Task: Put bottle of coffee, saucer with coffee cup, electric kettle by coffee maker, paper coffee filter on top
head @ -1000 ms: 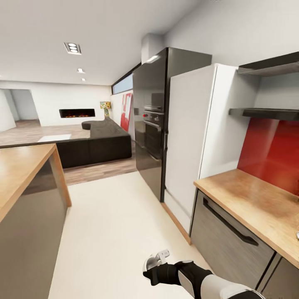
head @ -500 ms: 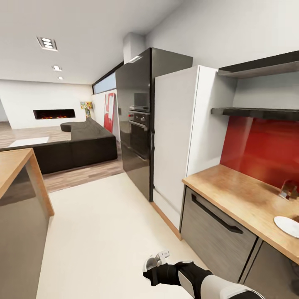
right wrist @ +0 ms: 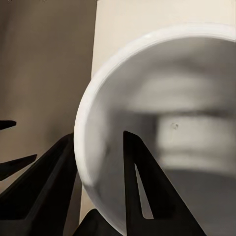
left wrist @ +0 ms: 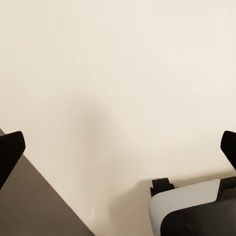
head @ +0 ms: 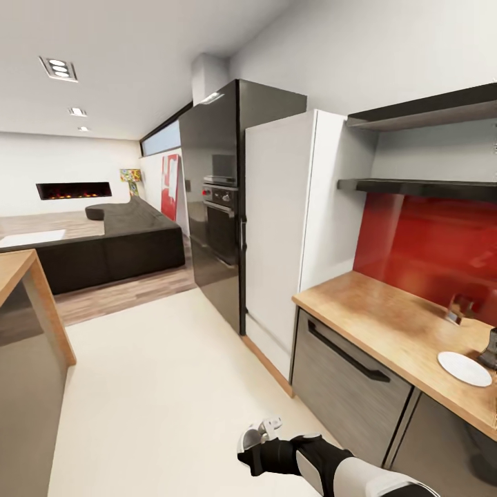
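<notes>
The right gripper [right wrist: 101, 187] pinches the cup's [right wrist: 162, 123] rim, carrying it toward the saucer [head: 464, 368] at three o'clock; the left gripper [left wrist: 118, 147] is spread wide.

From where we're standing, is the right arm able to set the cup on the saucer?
Probably not yet: the right tool, shut on the coffee cup, hangs low over the floor, and the saucer lies well off on the countertop.
</notes>
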Robot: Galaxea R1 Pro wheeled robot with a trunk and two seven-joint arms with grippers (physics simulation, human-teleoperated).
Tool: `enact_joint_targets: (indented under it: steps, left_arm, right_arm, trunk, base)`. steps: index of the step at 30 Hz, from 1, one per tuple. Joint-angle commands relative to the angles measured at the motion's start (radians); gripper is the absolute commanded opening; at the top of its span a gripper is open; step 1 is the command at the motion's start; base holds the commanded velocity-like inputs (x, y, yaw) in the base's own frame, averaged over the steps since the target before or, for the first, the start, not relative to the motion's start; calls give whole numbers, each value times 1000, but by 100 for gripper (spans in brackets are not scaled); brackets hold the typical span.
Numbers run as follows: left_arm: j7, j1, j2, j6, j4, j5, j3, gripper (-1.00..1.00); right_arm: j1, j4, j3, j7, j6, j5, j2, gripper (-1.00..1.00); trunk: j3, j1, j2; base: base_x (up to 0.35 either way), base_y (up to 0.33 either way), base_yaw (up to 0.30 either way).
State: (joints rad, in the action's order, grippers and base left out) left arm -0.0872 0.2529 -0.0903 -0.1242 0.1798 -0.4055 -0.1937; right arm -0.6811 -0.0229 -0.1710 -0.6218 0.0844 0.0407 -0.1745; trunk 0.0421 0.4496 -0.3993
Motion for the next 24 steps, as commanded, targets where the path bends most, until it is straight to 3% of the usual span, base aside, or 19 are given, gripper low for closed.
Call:
enact_joint_targets:
  steps: [1, 6, 13, 24]
  left_arm:
    - [-5, 0, 0, -4, 0, -9, -8, 100]
    - [-5, 0, 0, -4, 0, -9, -8, 100]
    - [-5, 0, 1, -4, -11, -9, -7, 100]
    - [-5, 0, 0, -5, -14, -9, -9, 100]
  right_arm:
    - [0, -2, -3, -2, 8, 5, 0, -100]
    - [0, -2, -3, -1, 9, 5, 0, -100]
    - [0, -2, -3, -1, 9, 5, 0, -100]
    - [0, -2, -4, -1, 9, 5, 0, -100]
  trunk:
    - [0, 0, -1]
    - [0, 0, -1]
    - [-2, 0, -1]
    - [-13, 0, -1]
  base:
    - [0, 0, -71]
    - [0, 0, -63]
    - [33, 0, -259]
    - [252, 0, -247]
